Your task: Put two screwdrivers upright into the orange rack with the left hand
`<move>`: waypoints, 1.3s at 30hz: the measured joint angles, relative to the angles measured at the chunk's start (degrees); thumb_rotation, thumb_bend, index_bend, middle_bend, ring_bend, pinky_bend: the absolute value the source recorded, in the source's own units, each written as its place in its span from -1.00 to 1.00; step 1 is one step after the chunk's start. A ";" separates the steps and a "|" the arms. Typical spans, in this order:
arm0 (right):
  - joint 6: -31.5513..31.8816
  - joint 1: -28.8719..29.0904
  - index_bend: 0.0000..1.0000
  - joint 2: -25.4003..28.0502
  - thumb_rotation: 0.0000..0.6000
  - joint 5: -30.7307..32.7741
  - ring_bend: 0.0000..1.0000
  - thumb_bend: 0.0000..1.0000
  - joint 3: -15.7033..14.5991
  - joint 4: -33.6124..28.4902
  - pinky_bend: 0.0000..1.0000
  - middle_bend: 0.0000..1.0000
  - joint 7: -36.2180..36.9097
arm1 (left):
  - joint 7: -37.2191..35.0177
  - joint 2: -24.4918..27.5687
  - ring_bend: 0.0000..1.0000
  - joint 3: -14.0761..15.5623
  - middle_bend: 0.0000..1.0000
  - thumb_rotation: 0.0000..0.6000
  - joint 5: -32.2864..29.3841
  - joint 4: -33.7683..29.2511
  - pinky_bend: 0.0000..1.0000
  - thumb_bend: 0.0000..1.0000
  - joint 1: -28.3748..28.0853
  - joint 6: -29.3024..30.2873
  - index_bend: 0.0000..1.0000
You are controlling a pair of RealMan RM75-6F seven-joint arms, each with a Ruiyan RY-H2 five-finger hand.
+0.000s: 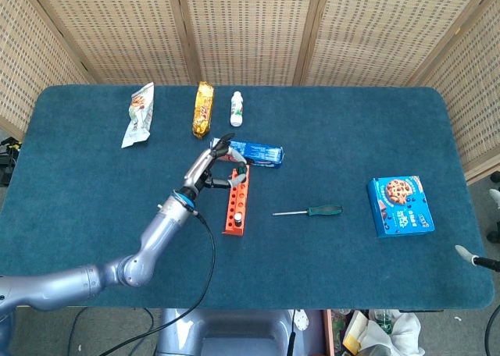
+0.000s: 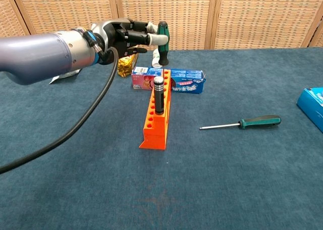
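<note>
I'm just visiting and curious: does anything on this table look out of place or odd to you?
Only mildly. One green-handled screwdriver lies flat on the table right of the orange rack, while a black-handled one stands upright in it. The left hand holds another green screwdriver above the rack's far end.

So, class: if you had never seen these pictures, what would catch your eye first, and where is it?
Most striking is the silver left arm reaching in, its left robot hand holding a green-handled screwdriver upright over the far end of the orange rack at mid-table. A black-handled screwdriver already stands in that rack. To the right, another green-handled screwdriver lies flat on the blue cloth.
</note>
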 measured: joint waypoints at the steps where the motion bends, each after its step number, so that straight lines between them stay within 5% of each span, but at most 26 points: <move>1: -0.04 0.01 -1.00 -0.01 1.00 0.02 -1.00 -1.00 0.01 0.04 -1.00 -1.00 0.03 | 0.13 -0.34 -1.00 0.17 -1.00 1.00 -0.01 0.47 -1.00 -0.17 -0.11 -0.09 0.24; 39: -0.46 0.13 -1.00 0.06 1.00 -0.05 -1.00 -1.00 0.07 0.12 -1.00 -1.00 0.42 | 5.54 -3.74 -1.00 1.79 -1.00 1.00 -0.99 5.15 -1.00 -0.21 -0.70 -1.21 0.13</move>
